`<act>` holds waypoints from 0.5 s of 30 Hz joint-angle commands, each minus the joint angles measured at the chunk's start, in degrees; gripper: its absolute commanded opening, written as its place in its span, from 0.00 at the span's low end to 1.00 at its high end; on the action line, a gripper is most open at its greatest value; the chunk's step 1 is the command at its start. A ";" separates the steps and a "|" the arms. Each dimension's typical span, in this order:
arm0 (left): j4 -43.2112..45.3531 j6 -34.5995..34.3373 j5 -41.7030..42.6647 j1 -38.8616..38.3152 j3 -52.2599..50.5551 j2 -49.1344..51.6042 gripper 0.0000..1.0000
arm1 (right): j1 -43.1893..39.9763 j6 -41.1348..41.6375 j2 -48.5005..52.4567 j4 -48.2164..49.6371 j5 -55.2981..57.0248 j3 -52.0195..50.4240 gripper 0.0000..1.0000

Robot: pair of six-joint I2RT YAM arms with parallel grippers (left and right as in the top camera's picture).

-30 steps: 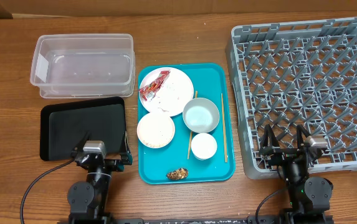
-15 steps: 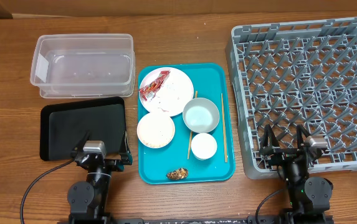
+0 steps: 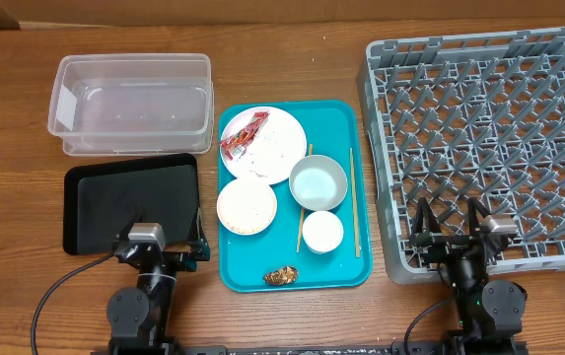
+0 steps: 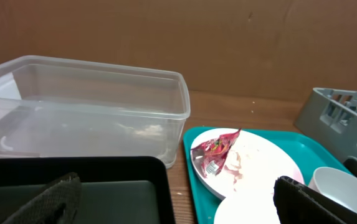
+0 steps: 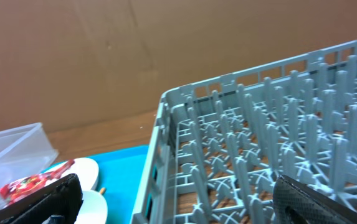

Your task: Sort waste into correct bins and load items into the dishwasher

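Overhead had nothing sorted yet: red wrapper (image 3: 244, 136), plate (image 3: 274, 150), bowls (image 3: 317, 182), cup (image 3: 322, 231) and chopsticks (image 3: 354, 202) all sat on the teal tray (image 3: 339, 268). The clear tub (image 3: 129, 106), black tray (image 3: 129, 197) and dish rack (image 3: 489, 138) were empty. The left gripper (image 3: 169, 231) and right gripper (image 3: 449, 223) hung with fingers wide apart, gripping nothing.

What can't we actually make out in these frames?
- Overhead: rice grains on the plate are too small to confirm; brown scrap is too small to identify.
- Left wrist: bowls cut off by the bottom edge; chopsticks and cup out of frame.
- Right wrist: frame edge cuts off most of the teal tray.
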 commanded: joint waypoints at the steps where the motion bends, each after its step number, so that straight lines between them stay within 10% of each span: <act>1: -2.19 -2.45 2.73 -0.39 1.03 0.11 1.00 | -0.11 0.22 -0.55 -0.24 -3.89 0.13 1.00; 15: -23.67 -1.75 8.20 -0.39 26.16 20.94 1.00 | -0.11 2.62 9.22 -24.30 -3.91 22.80 1.00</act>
